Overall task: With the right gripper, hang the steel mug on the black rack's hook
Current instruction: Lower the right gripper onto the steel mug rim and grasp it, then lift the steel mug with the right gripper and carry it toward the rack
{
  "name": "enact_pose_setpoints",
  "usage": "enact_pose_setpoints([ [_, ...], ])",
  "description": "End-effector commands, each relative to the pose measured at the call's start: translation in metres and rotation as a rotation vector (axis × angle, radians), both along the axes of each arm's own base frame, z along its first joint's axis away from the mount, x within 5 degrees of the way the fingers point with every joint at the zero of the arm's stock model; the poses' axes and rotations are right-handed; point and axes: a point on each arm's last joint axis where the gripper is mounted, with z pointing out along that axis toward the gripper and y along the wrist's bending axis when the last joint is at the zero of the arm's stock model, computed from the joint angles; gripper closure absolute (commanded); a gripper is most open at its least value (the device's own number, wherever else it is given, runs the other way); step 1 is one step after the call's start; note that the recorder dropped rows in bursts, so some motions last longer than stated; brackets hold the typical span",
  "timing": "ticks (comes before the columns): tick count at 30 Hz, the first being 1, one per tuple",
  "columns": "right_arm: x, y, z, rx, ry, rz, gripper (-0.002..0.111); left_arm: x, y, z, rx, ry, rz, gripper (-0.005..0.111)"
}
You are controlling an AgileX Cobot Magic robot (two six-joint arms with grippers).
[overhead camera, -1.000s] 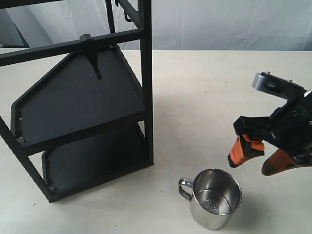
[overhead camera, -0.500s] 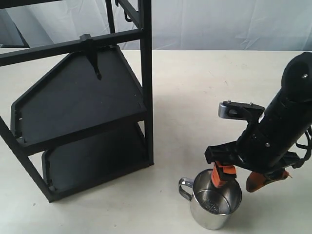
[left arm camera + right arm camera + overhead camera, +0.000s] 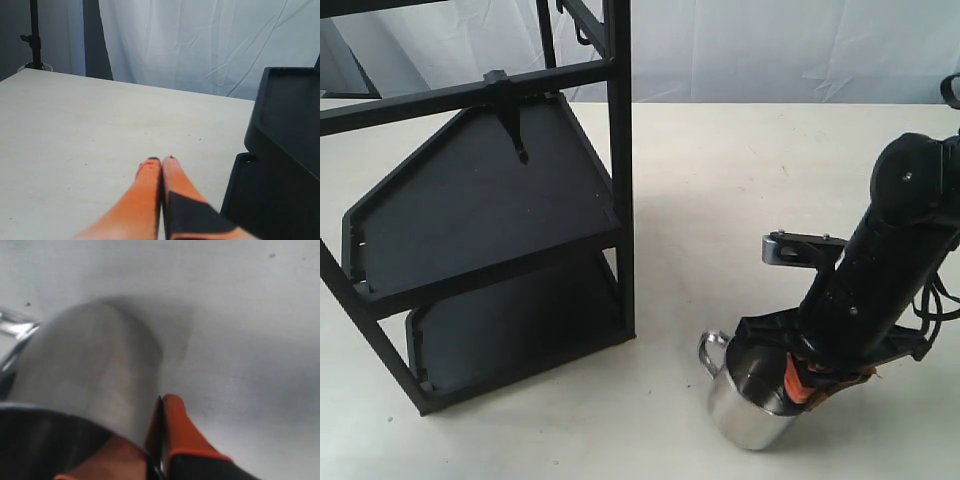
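The steel mug (image 3: 745, 418) stands on the table at the front right, its looped handle (image 3: 712, 352) turned toward the black rack (image 3: 618, 200). My right gripper (image 3: 802, 385) has come down on the mug's right side and is shut on its wall, one orange finger inside and one outside. The right wrist view shows the mug (image 3: 95, 365) close up with the right gripper (image 3: 152, 427) clamped over its rim. The small thin hook (image 3: 582, 37) hangs near the rack's top. My left gripper (image 3: 161, 160) is shut and holds nothing.
A longer black hook (image 3: 512, 120) with a blocky top hangs from the rack's front crossbar above the upper shelf (image 3: 480, 200). In the left wrist view the rack's shelves (image 3: 287, 150) lie close beside the left gripper. White curtains back the table.
My right gripper came down and to the left from above the table, went over the mug's rim and shut on its wall. The mug shifted slightly and its handle sits higher.
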Motion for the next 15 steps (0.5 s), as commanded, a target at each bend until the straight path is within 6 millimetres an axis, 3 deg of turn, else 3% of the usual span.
enact_pose_setpoints([
  [1,-0.001,0.002,0.0,0.01,0.001,-0.004,0.109,0.0,0.0,0.001,-0.005,-0.011,0.003,0.105],
  [8,0.007,0.002,0.02,0.051,-0.179,-0.035,0.109,0.0,0.0,0.001,-0.005,-0.011,0.003,0.105],
  [13,0.029,0.0,0.066,0.159,-0.62,-0.219,0.109,0.0,0.0,0.001,-0.007,-0.011,0.003,0.105],
  [15,0.036,0.0,0.073,0.185,-0.712,-0.27,0.109,0.0,0.0,0.001,-0.011,-0.012,0.003,0.105],
])
